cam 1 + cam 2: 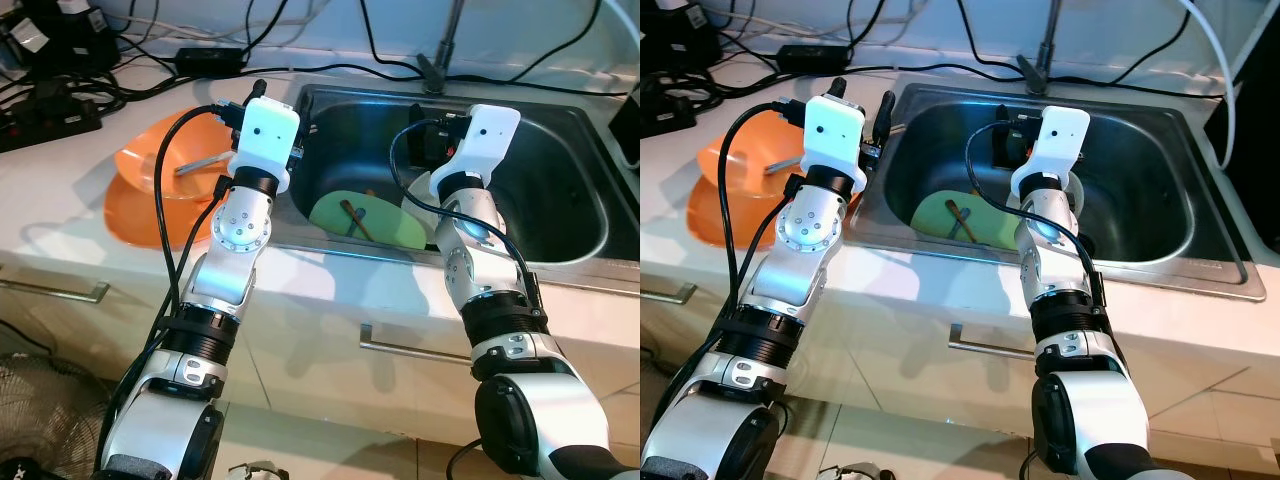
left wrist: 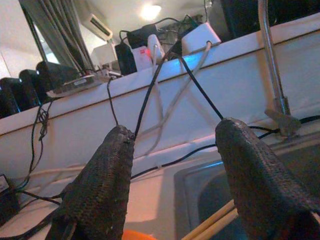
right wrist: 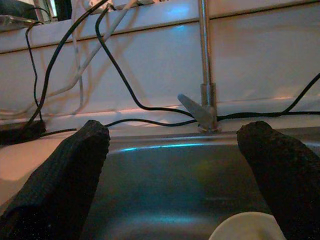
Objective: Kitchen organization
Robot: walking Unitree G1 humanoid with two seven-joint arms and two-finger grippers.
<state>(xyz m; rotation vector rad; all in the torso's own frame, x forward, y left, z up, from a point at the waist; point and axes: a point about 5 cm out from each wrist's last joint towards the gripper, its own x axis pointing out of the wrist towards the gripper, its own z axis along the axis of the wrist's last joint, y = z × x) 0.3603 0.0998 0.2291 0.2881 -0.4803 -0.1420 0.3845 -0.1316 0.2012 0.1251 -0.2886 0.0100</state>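
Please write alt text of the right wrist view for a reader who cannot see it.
The right hand is open, its two black fingers spread above a steel sink. Between them, a tap stands at the sink's back edge, with black cables along the white wall behind.

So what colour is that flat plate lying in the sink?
Light green plate, clearest in the left eye view.
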